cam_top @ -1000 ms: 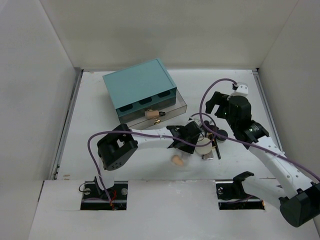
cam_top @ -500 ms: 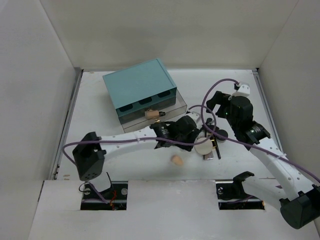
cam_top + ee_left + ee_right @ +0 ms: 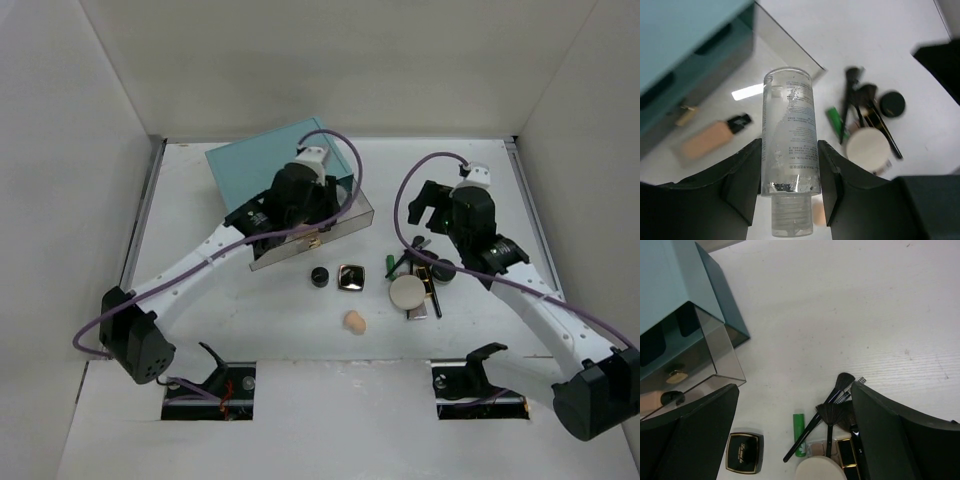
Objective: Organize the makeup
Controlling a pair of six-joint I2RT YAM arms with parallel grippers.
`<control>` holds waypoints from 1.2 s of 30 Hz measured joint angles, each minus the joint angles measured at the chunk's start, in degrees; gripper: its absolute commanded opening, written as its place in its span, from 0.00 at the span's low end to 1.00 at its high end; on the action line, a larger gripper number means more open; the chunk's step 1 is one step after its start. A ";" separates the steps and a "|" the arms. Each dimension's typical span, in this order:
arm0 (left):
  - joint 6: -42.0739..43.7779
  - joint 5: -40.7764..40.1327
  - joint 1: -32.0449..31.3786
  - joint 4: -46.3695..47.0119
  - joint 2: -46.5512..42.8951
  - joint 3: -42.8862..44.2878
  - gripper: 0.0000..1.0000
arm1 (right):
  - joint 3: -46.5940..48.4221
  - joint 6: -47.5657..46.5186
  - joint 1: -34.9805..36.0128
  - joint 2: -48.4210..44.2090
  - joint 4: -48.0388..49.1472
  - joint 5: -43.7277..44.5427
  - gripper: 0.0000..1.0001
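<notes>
1. The left fingers (image 3: pixel 742 185) clamp the clear bottle (image 3: pixel 789 120) by its sides, with its cap end toward the wrist.
2. The bottle hangs over the open clear drawer (image 3: pixel 352 215) of the teal box (image 3: pixel 250 165), which sits at 11 o'clock on the surface (image 3: pixel 200 300).
3. A tan tube (image 3: pixel 707 140) with a black cap lies in that drawer.
4. The right fingers (image 3: pixel 695 435) are spread wide and hold nothing, above the brushes (image 3: pixel 832 402).
5. The cream puff (image 3: pixel 407 292) lies at 4 o'clock from the surface's middle, with a green tube (image 3: pixel 392 262) at its 11 o'clock.
6. The square black compact (image 3: pixel 350 277) has a small round black pot (image 3: pixel 320 276) at its 9 o'clock and the peach sponge (image 3: pixel 354 321) at its 6 o'clock.
</notes>
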 measured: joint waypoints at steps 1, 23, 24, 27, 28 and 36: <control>0.48 0.35 2.47 1.07 0.00 -0.17 0.01 | 0.00 0.00 -0.13 0.35 0.13 -0.22 1.00; 5.55 9.49 16.72 6.10 8.50 -4.57 0.10 | -0.96 0.20 17.07 10.64 1.55 -2.45 1.00; 5.73 9.44 17.11 6.05 9.42 -4.57 0.12 | -0.96 0.87 18.05 11.85 1.53 -2.25 1.00; 6.10 9.42 18.03 5.97 10.91 -4.57 0.26 | -1.01 3.28 20.48 14.73 1.57 -0.74 1.00; 6.19 9.42 18.14 5.97 10.97 -4.57 0.38 | -1.07 4.13 21.29 15.28 1.70 -0.02 1.00; 7.19 9.35 18.01 6.95 7.21 -4.57 0.83 | -1.88 8.44 27.34 18.49 3.93 5.33 1.00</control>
